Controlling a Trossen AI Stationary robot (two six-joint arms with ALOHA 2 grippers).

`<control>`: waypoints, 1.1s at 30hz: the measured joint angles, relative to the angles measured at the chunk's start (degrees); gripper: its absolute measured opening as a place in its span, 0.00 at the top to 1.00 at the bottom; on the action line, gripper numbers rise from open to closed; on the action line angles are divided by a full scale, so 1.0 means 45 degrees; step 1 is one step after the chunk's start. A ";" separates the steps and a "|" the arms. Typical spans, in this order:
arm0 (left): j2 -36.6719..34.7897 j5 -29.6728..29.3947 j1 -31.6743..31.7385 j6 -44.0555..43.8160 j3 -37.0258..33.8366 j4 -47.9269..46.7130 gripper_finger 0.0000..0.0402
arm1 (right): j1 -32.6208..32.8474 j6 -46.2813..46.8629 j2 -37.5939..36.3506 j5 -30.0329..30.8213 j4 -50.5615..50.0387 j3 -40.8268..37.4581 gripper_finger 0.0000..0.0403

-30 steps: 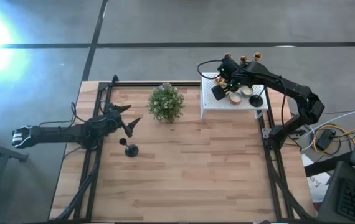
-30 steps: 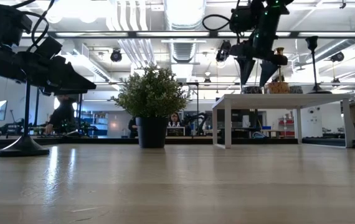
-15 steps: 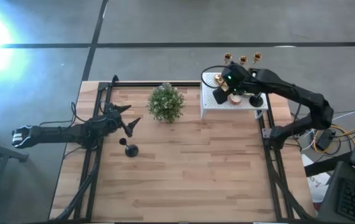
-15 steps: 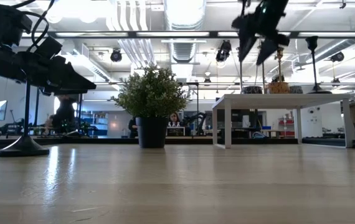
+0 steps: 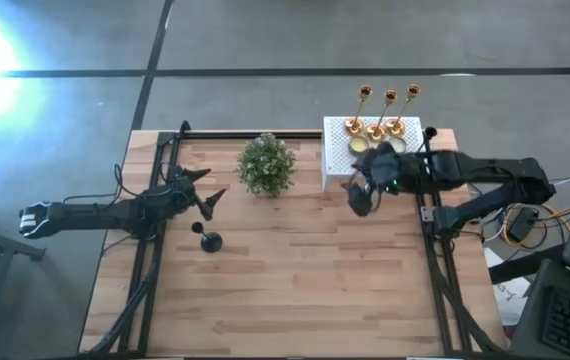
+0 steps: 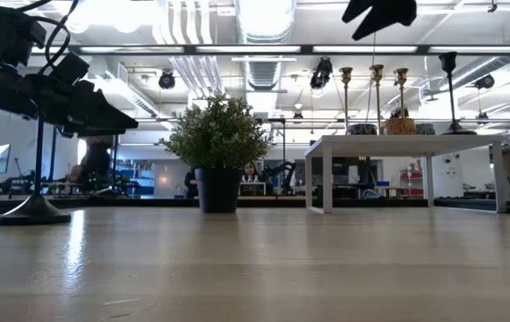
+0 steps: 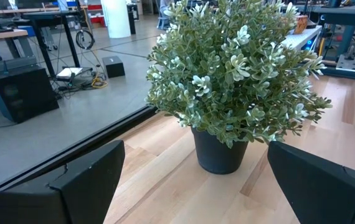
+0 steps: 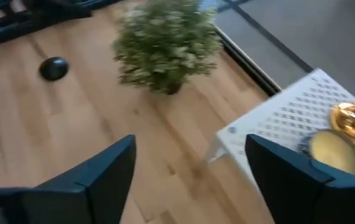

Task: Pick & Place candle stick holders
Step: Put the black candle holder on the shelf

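Note:
Three gold candle stick holders (image 5: 375, 128) (image 6: 373, 98) stand upright on their round bases on the white perforated box (image 5: 337, 160). A black one (image 6: 449, 85) stands at the box's right end. Another black holder (image 5: 209, 240) (image 6: 33, 210) stands on the table at the left. My right gripper (image 5: 358, 195) (image 8: 190, 174) hangs open above the table, just off the box's near left corner, with nothing between its fingers. My left gripper (image 5: 208, 192) (image 7: 196, 171) waits open at the table's left, just beyond the black holder and facing the plant.
A bushy green potted plant (image 5: 266, 165) (image 7: 233, 81) stands at the far middle of the table, between my left gripper and the box. Bare wood stretches across the table's middle and near half. Black frame rails run along the table's left and right sides.
My right gripper has left the top of the white box, swinging toward the table's near edge and rising, and it has tipped from pointing down toward more level. The three gold holders, partly covered by the arm before, now stand in plain view on the box.

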 joint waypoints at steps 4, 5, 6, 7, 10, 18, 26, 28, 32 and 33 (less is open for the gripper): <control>0.0002 -0.0004 0.0000 0.0000 0.0000 0.0000 0.01 | 0.1240 -0.0098 -0.0085 0.0173 0.0506 -0.0699 0.40; 0.0004 -0.0004 -0.0003 0.0000 0.0000 0.0000 0.01 | 0.1512 -0.0119 -0.0075 0.0289 0.0578 -0.0859 0.42; 0.0003 -0.0003 -0.0001 0.0000 0.0000 0.0000 0.01 | 0.1751 -0.0209 -0.0079 0.0394 0.0650 -0.1025 0.45; 0.0000 -0.0004 0.0000 0.0000 0.0000 0.0000 0.01 | 0.1961 -0.0274 -0.0127 0.0491 0.0696 -0.1178 0.47; 0.0000 0.0000 -0.0004 0.0000 0.0000 0.0000 0.01 | 0.2464 -0.0257 -0.0296 0.0779 0.0684 -0.1568 0.52; 0.0003 0.0000 0.0000 0.0003 0.0000 -0.0001 0.01 | 0.2773 0.0422 -0.1310 0.0834 0.0833 -0.2742 0.61; 0.0001 -0.0682 0.0028 0.6636 0.0000 0.0204 0.01 | 0.2781 0.0519 -0.2566 0.1102 0.3326 -0.4124 0.66; 0.0000 -0.0684 0.0029 0.6950 0.0000 0.0217 0.01 | 0.2807 0.0446 -0.2785 0.1031 0.3817 -0.4343 0.66; 0.0000 -0.0680 0.0029 0.6892 0.0000 0.0437 0.01 | 0.2812 0.0427 -0.2975 0.1012 0.4097 -0.4494 0.68; 0.0000 -0.0680 0.0026 0.6887 0.0000 0.0439 0.01 | 0.2807 0.0431 -0.2979 0.1016 0.4101 -0.4508 0.68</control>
